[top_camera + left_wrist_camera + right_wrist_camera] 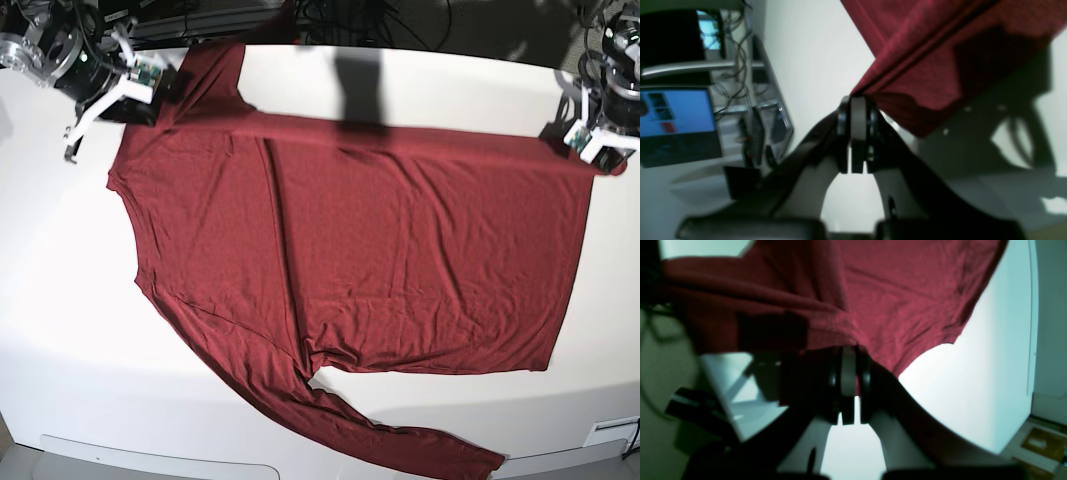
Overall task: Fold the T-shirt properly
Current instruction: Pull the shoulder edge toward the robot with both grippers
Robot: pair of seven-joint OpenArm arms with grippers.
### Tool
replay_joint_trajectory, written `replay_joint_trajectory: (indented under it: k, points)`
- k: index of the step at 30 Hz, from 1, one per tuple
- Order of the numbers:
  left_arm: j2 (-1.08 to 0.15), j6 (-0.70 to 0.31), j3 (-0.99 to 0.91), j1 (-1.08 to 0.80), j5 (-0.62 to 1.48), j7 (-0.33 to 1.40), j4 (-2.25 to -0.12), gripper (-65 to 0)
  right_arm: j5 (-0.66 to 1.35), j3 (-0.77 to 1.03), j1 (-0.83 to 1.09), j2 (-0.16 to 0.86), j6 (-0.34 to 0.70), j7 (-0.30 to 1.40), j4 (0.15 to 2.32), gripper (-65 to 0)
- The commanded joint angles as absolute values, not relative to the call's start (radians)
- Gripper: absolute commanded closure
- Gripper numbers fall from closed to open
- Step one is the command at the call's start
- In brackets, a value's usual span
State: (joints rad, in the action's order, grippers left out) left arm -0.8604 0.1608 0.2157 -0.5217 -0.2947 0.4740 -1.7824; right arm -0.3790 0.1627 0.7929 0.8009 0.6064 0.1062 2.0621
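The dark red T-shirt (400, 260) lies spread over the white table (60, 300). One long sleeve (380, 430) trails to the front edge. Its far edge runs taut between the two grippers. My left gripper (572, 137), at the back right, is shut on a corner of the shirt; in the left wrist view the gripper (858, 103) pinches the shirt's (940, 50) hem corner. My right gripper (158, 88), at the back left, is shut on the shirt near the shoulder; in the right wrist view the gripper (848, 355) clamps the shirt's (900, 300) cloth.
Monitors (676, 113) and cables (736, 66) stand beyond the table in the left wrist view. Dark cables (330, 20) lie behind the table's back edge. A brown box (1040, 441) sits off the table's side in the right wrist view.
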Motion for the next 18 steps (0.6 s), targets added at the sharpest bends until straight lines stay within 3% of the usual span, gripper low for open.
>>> replay_joint_trajectory:
  k: [1,8,18]
  points:
    - [-0.879,0.167,0.206,-0.5,-0.295,0.469,-1.791,0.0,-0.377,0.162,0.772,0.814,0.582,0.101,2.058,0.0]
    - [-0.865,0.027,0.206,-0.388,-0.2,0.392,-1.708,0.0,-0.378,0.033,0.592,0.814,0.574,0.101,1.945,0.0]
    - [-0.851,-0.022,0.207,-0.258,-0.152,0.357,-1.552,0.0,-0.377,-0.167,0.323,0.814,0.564,0.105,1.79,0.0]
